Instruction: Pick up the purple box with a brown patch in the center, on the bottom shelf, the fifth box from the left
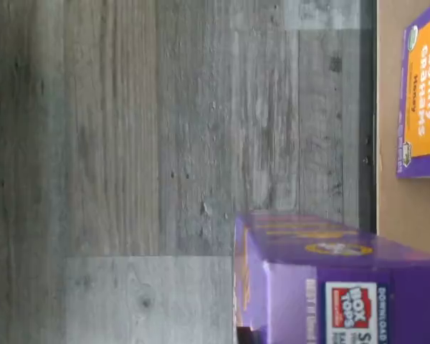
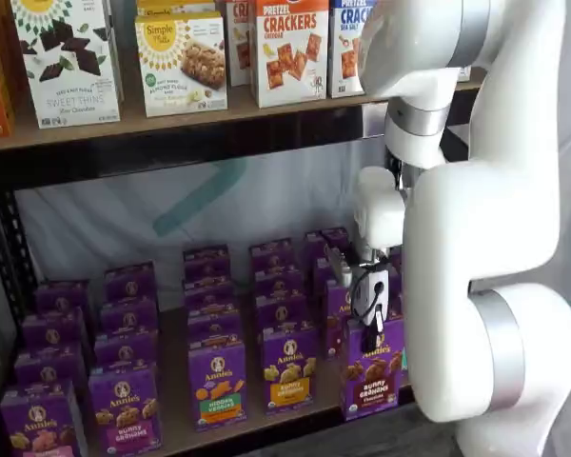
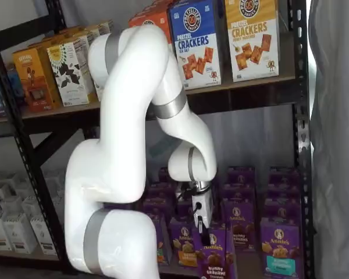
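The purple box (image 2: 373, 383) with dark brown crackers hangs under my gripper (image 2: 371, 335), whose black fingers are closed on its top edge. In both shelf views it sits forward of the other cartons, at the front of the bottom shelf (image 2: 174, 405). It also shows below the gripper (image 3: 205, 225) as the nearest carton (image 3: 216, 258), slightly tilted. In the wrist view the box's top with a Box Tops label (image 1: 340, 287) is close to the camera, with grey floor beyond it and the shelf board (image 1: 408, 204) beside it.
Rows of purple cartons fill the bottom shelf, among them a yellow-banded one (image 2: 289, 376) next to the held box and an orange-banded one (image 1: 423, 93). Cracker boxes (image 2: 290, 48) stand on the upper shelf. A black rack post (image 3: 299, 116) is at the right.
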Available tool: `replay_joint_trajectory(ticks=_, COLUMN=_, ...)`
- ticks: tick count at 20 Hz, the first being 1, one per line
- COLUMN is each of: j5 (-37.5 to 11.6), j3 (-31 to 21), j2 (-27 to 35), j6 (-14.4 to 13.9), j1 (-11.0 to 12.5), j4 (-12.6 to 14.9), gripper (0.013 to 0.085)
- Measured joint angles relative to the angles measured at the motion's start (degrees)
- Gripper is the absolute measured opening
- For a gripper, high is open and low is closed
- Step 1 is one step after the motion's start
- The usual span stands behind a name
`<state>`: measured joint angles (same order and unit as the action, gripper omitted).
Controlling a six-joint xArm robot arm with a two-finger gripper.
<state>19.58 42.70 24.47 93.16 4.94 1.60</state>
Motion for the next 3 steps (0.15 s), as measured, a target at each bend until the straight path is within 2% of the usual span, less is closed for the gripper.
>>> replay_joint_trajectory(ticks=3, j5=-0.9, j3=-2.4, j2=-2.5, j6=-0.7, j1=-0.4, j4=0.3, gripper=0.037)
